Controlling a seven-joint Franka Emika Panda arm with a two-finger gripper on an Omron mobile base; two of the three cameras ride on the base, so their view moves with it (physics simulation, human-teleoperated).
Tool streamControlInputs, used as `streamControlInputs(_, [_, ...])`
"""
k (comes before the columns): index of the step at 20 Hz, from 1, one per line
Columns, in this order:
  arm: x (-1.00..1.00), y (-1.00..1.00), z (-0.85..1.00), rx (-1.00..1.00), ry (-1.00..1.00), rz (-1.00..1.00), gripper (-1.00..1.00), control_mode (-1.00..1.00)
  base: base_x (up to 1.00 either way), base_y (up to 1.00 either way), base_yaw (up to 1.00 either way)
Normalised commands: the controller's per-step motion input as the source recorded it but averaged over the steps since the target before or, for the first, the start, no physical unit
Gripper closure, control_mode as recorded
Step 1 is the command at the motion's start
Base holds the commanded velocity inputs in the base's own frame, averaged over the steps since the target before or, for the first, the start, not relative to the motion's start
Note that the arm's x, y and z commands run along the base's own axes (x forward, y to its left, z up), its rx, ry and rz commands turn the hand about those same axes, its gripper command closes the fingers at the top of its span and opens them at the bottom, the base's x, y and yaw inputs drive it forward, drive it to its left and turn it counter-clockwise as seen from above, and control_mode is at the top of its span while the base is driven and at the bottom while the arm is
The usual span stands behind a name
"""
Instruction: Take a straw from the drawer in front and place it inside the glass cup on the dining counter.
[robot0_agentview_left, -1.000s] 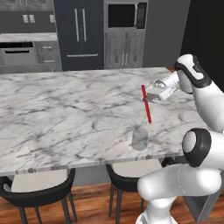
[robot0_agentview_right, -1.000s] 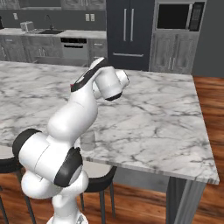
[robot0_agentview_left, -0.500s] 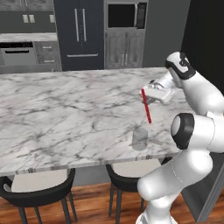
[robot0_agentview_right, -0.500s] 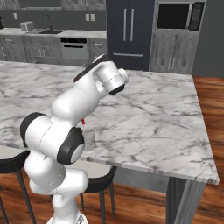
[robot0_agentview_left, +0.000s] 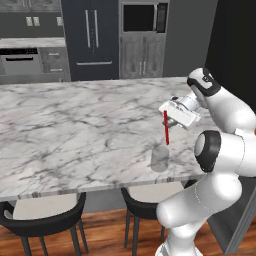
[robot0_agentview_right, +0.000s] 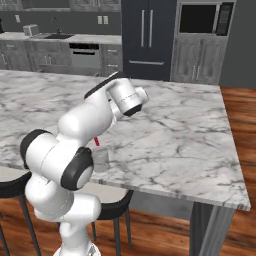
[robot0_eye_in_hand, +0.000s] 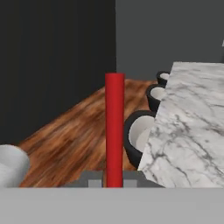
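End effector (robot0_agentview_left: 169, 113) clamped on the straw (robot0_agentview_left: 166, 127) by its upper end, with the red shaft hanging close to vertical below the fingers. Lower tip poised just above the glass cup (robot0_agentview_left: 160, 157), apparently over the far side of the rim rather than the centre; exact alignment not resolvable from the left base view, and in the right base view obscured by the arm, with only a short red piece of the straw (robot0_agentview_right: 96, 142) visible beside the glass cup (robot0_agentview_right: 100, 159). In the hand view, straw (robot0_eye_in_hand: 114, 130) running straight out from between the fingertips, with the table (robot0_eye_in_hand: 192, 127) edge to one side and stools and wooden floor beyond. Cup standing upright near the front edge of the table (robot0_agentview_left: 75, 125), above a stool (robot0_agentview_left: 145, 192). Main risk: descent with the tip off-centre, causing contact with the rim, a tipped or pushed cup, and possibly a fall off the near edge. Second risk: release from too high, letting the thin straw bounce, lean out or drop past the rim onto the table or floor. Third risk: a slight tilt of the shaft in the grip, shifting the tip sideways during lowering. Recommended: centre over the opening, lower until the tip is well inside, then release.
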Motion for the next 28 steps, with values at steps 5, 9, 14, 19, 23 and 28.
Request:
streamControlInputs(5, [0.00,0.02,-0.30,0.11,-0.18,0.00,1.00,-1.00,0.00,0.00,0.00])
streamControlInputs(9, [0.06,0.00,-0.28,0.00,-0.18,0.00,1.00,-1.00,0.00,0.00,0.00])
streamControlInputs(14, [0.10,0.00,-0.23,0.00,-0.14,0.00,1.00,-1.00,0.00,0.00,0.00])
streamControlInputs(19, [0.11,0.00,-0.21,0.00,-0.07,0.00,1.00,-1.00,0.00,0.00,0.00])
streamControlInputs(23, [0.01,0.00,-0.18,0.01,0.00,0.00,1.00,-1.00,0.00,0.00,0.00])
streamControlInputs(28, [0.06,-0.01,-0.17,0.03,0.00,0.00,1.00,-1.00,0.00,0.00,0.00])
